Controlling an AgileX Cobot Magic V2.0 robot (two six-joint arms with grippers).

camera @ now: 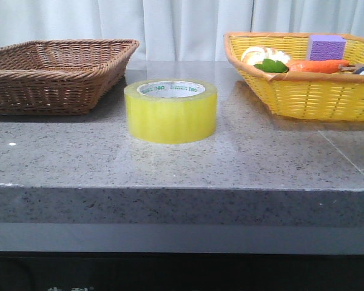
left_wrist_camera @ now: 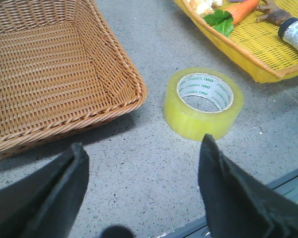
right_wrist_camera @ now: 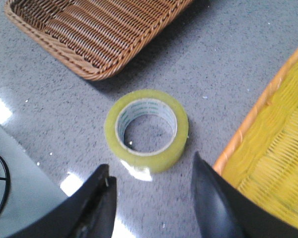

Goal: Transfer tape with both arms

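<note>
The yellow tape roll [camera: 170, 111] lies flat on the grey stone table, between the two baskets, its white green-printed core ring facing up. No arm shows in the front view. In the left wrist view the tape [left_wrist_camera: 203, 103] lies beyond my left gripper [left_wrist_camera: 143, 147], which is open and empty above the table near its front edge. In the right wrist view the tape [right_wrist_camera: 146, 130] lies just beyond my right gripper [right_wrist_camera: 150, 171], also open and empty, hovering above the table.
An empty brown wicker basket [camera: 54, 73] stands at the back left. A yellow wicker basket [camera: 303, 91] at the back right holds a carrot [camera: 315, 65], a purple block [camera: 326, 46], leafy food and a small dark bottle [left_wrist_camera: 294, 33]. The table's front edge [camera: 182, 189] is close.
</note>
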